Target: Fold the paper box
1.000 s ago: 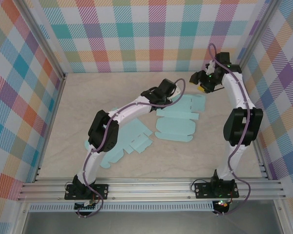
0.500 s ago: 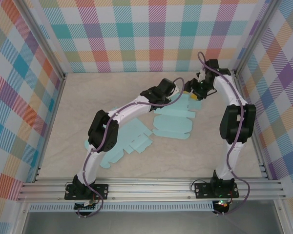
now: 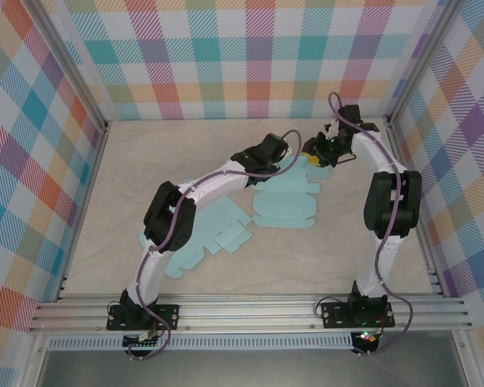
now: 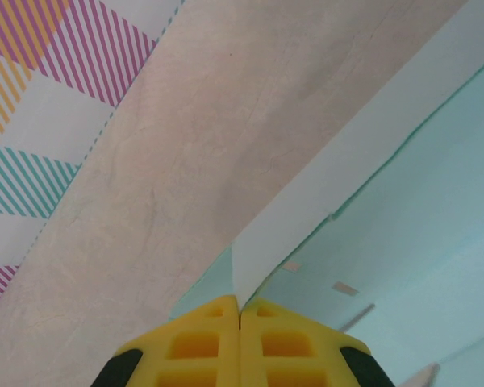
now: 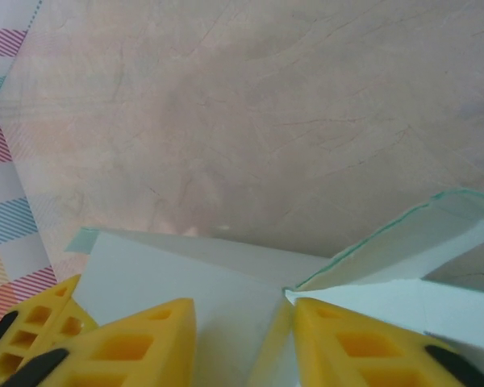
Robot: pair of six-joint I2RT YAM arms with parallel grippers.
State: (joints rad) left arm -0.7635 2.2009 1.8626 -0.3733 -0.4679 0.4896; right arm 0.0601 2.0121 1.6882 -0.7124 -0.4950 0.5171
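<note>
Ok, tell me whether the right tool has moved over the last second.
Yes. The right tool shifted left, away from the back right corner post, toward the paper box.

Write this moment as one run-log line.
left claw: shut on paper box flap | right claw: open astride box edge | box: mostly flat

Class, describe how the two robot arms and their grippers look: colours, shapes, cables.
The left arm and right arm are white tubular links with bulky black joint housings, on black base plates. A purple cable runs loosely along each. The left gripper and right gripper have blocky yellow fingers with recessed rectangular pockets and black backing.
</note>
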